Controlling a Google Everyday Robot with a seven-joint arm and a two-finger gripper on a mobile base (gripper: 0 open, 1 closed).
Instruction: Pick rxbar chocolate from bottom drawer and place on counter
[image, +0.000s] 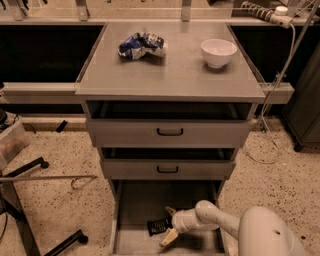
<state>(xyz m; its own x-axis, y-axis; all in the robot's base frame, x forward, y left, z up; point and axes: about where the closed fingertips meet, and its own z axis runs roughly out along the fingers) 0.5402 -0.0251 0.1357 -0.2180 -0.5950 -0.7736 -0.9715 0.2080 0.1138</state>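
The rxbar chocolate (158, 226), a small flat black wrapper, lies on the floor of the open bottom drawer (135, 205). My gripper (169, 224) is inside the drawer, just to the right of the bar. Its two pale fingers are spread open, one (170, 211) behind the bar's right end and one (168, 238) in front of it, so the bar's right end sits between them. The counter (175, 75) is the grey slab on top of the cabinet.
A crumpled blue-and-white foil bag (141, 46) and a white bowl (218, 52) sit on the counter. Two drawers with black handles (170, 132) stand slightly open above the bottom drawer. A black stand's legs (30, 200) are on the floor at left. A cable (272, 100) hangs at right.
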